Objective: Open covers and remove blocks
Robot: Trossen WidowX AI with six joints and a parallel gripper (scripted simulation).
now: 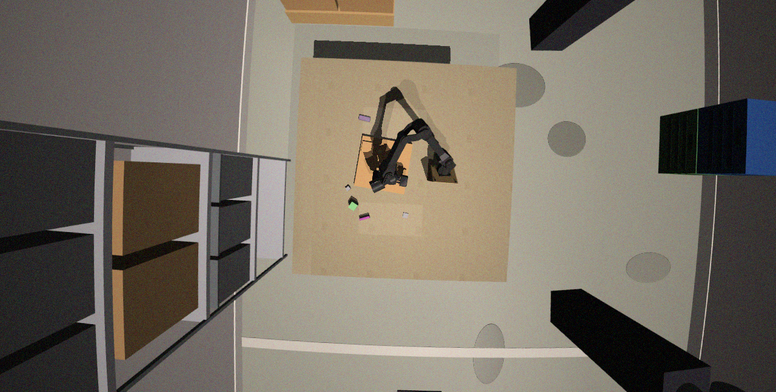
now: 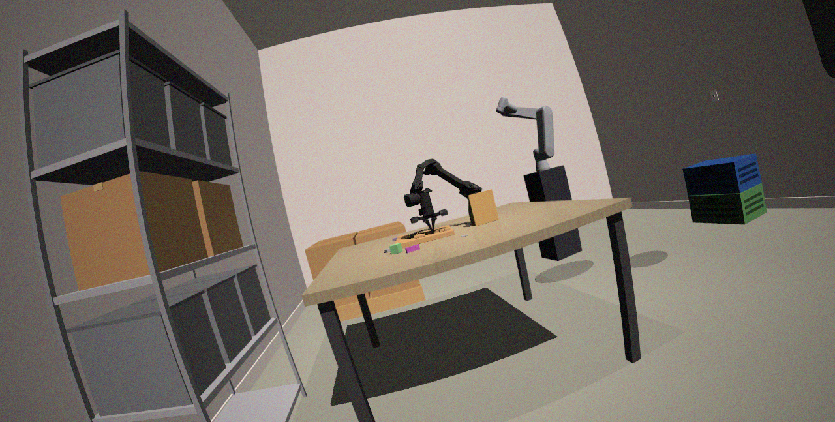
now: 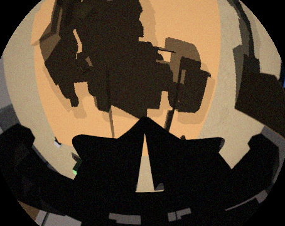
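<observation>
The orange puzzle board (image 1: 362, 182) (image 2: 445, 236) (image 3: 186, 19) lies on the table under the arm. My gripper (image 2: 432, 231) (image 3: 144, 120) is shut and empty, its tips pointing down at or just above the board; contact is unclear. A green block (image 1: 353, 205) (image 2: 395, 248) (image 3: 75, 172) and a magenta block (image 1: 364, 217) (image 2: 412, 248) rest on the table beside the board. A purple block (image 1: 364, 117) lies beyond its far side. Dark shadow and the arm hide most covers and wells; their state cannot be told.
Small pale pieces lie off the board, one near its corner (image 1: 347, 187) (image 3: 58, 144) and one farther right (image 1: 405, 215) (image 2: 464, 236). The arm's base stands by an orange box (image 2: 483, 208) right of the board. A shelf rack (image 2: 131, 156) stands left of the table (image 2: 548, 218).
</observation>
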